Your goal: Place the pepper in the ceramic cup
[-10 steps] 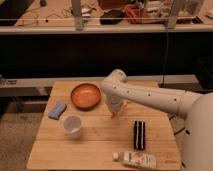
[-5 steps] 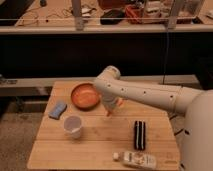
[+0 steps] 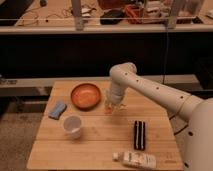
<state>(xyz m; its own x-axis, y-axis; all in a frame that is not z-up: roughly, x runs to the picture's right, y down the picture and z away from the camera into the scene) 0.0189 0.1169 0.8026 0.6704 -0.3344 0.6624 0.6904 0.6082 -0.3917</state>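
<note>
Pepper (image 3: 107,111), a small orange-red piece, sits at the tip of my pincer (image 3: 112,106), which is clamped on it. I hold it over the wooden table (image 3: 100,147), just beside the right rim of the orange bowl (image 3: 85,95). The ceramic cup (image 3: 73,126) stands upright nearer the front edge, to the left in view and apart from my load. A blue block (image 3: 57,110) lies left of the cup. A black bar (image 3: 139,135) and a white bottle (image 3: 137,160) on its side lie front right.

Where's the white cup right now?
In camera view, the cup sits left on the table, in front of the bowl, beside the sponge; the tool hangs right of the bowl.
</note>
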